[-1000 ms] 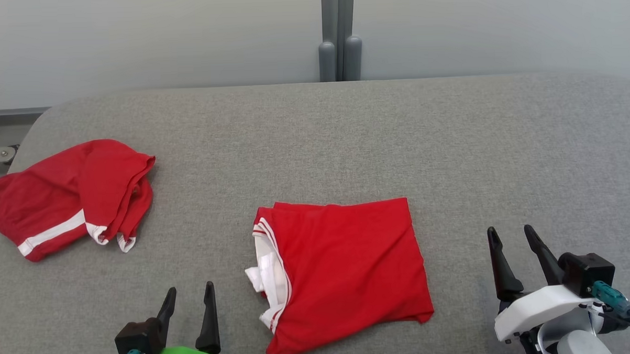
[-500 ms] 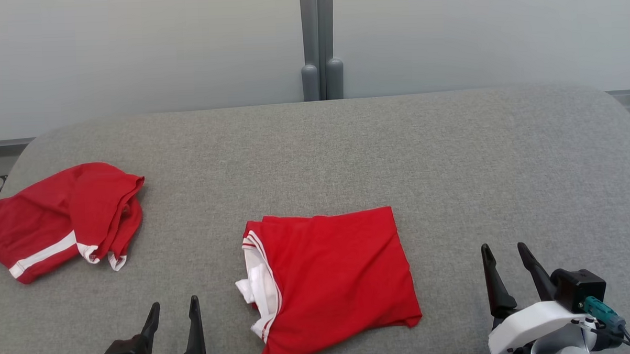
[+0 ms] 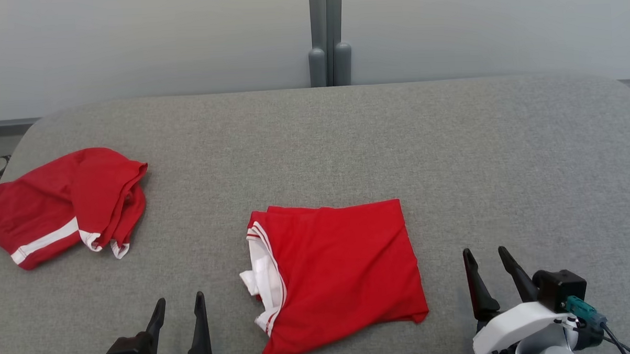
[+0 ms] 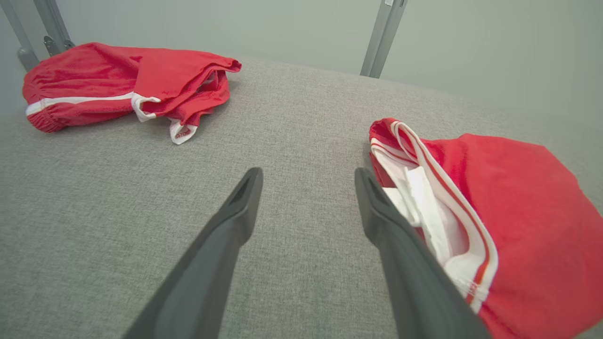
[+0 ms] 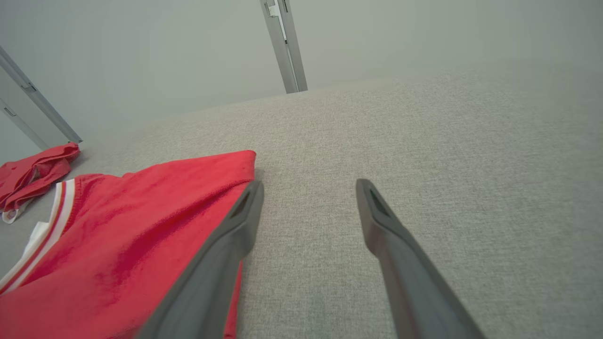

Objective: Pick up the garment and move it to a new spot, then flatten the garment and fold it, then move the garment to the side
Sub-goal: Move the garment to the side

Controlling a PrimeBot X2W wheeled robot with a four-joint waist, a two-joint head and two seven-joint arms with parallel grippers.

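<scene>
Far left: a crumpled red garment [image 3: 64,204] with a white stripe and white-edged hems lies bunched close to the left edge of the grey fabric surface [image 3: 345,139]. It is well apart from the other cloth.

Lower left: my left end effector [image 3: 180,298] points up the head view. Its two dark fingers stand wide apart, and I see bare surface between them. It grips nothing. In the head view a strip of surface separates it from the cloth to its right.

Centre: the folded red garment [image 3: 339,273] lies flat on the near half of the surface, between my two end effectors and touched by neither. It is roughly rectangular. Its left edge shows a red-and-white trimmed opening with white lining exposed, and its lower right corner juts out in a small point. Behind it, at the far edge of the surface, a grey post [image 3: 329,40] stands against a pale wall.

Lower right: my right end effector [image 3: 484,250] sits to the right of the folded red garment, clear of it. Its fingers are spread wide and hold nothing. In my right wrist view the cloth's far corner lies just beside the tip of one finger, with grey surface in the gap
</scene>
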